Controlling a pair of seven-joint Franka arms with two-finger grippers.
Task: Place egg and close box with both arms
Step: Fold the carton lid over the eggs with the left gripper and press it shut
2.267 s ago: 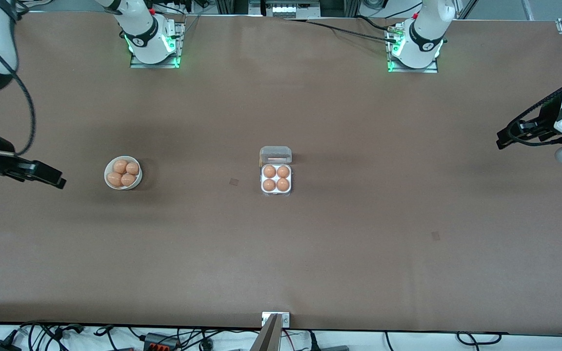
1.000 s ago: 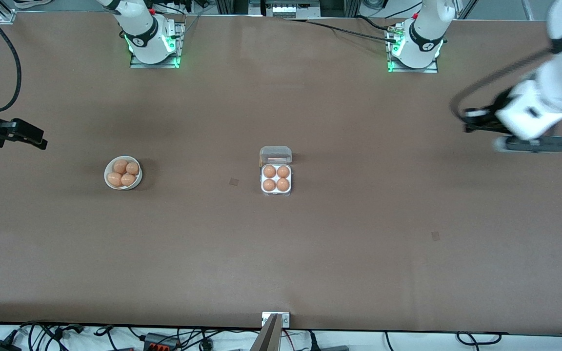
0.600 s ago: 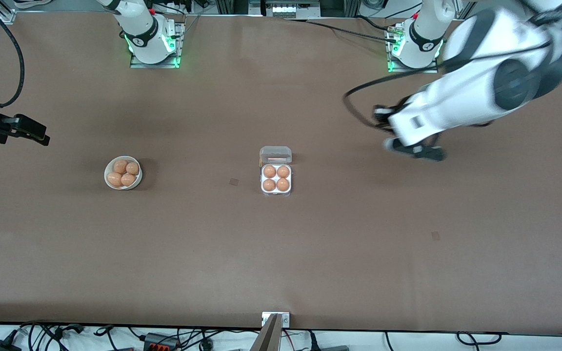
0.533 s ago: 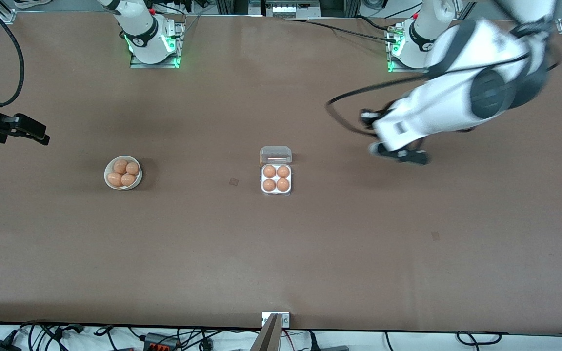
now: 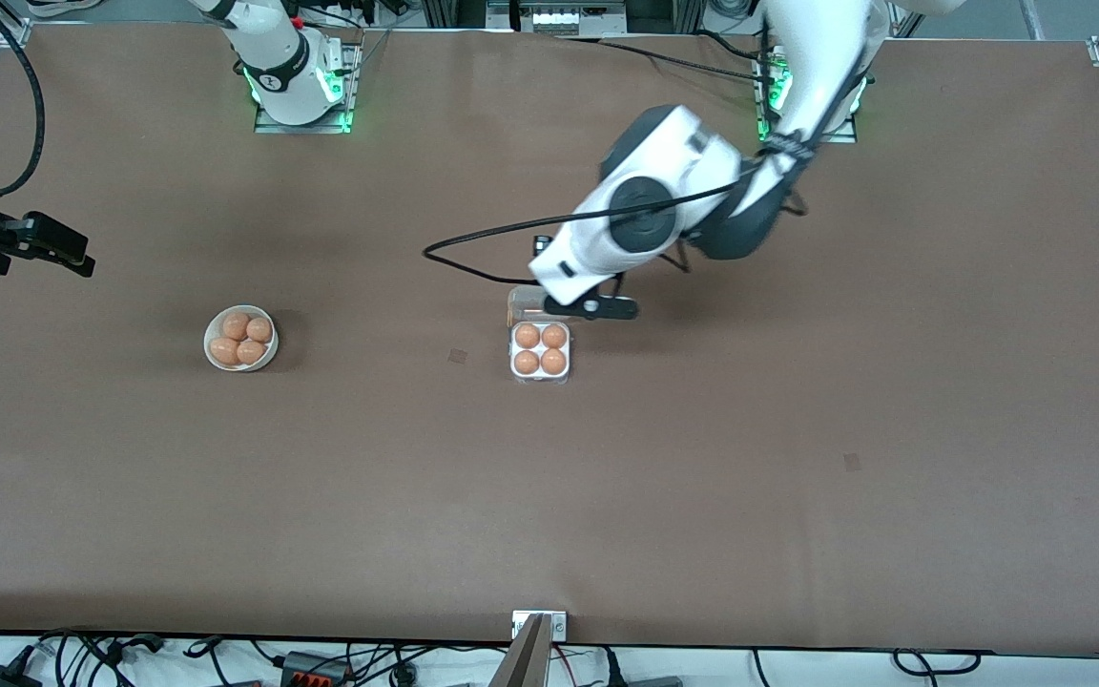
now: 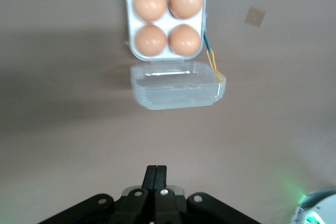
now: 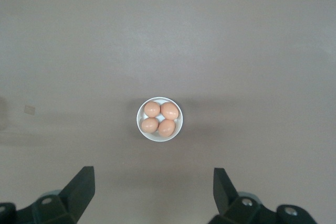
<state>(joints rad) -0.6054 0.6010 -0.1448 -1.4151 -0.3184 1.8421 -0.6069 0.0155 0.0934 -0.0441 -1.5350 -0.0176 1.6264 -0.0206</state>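
The box is a clear four-cell carton mid-table with an egg in each cell. Its lid lies open, farther from the front camera than the tray. My left gripper is shut and empty, over the lid's edge toward the left arm's end. In the left wrist view the shut gripper is short of the lid and tray. My right gripper is open and empty, waiting at the right arm's end of the table. Its wrist view looks down on the bowl.
A round white bowl holding several eggs stands toward the right arm's end, also in the right wrist view. A thin yellow-blue band lies at the lid's hinge corner. Small dark patches mark the brown table.
My left arm has swung from its end of the table to the box and now hangs over the open lid. My right gripper has moved a little away from the front camera.
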